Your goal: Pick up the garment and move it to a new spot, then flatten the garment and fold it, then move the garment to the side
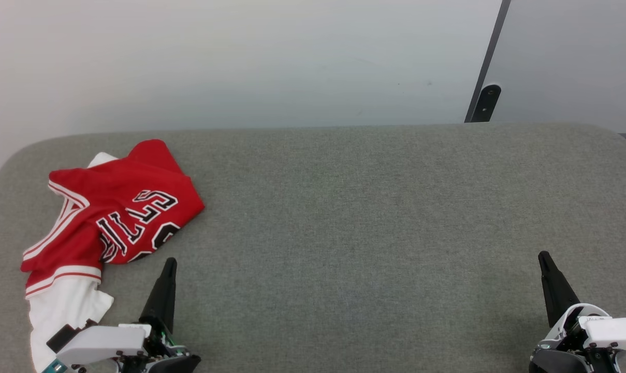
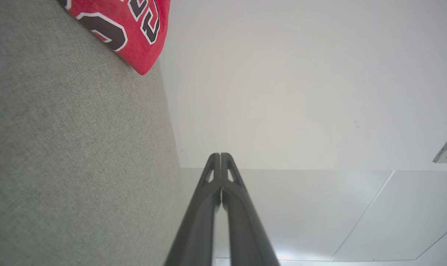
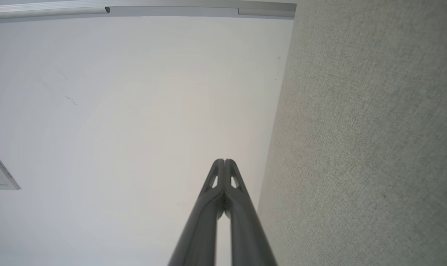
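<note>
Currently listed: garment [image 1: 111, 207], crumpled, long axis near-to-far. It lies just left of your left gripper [image 1: 169, 263], fingers together. Your right gripper [image 1: 544, 256], likewise together, sits well apart.

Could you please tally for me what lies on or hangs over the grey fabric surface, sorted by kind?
Red jersey-style garment with white sleeves and black lettering, crumpled: 1
Dark two-fingered pincers, both shut and empty: 2 (left pincer, right pincer)
Grey fabric-covered surface: 1
Total: 4
</note>
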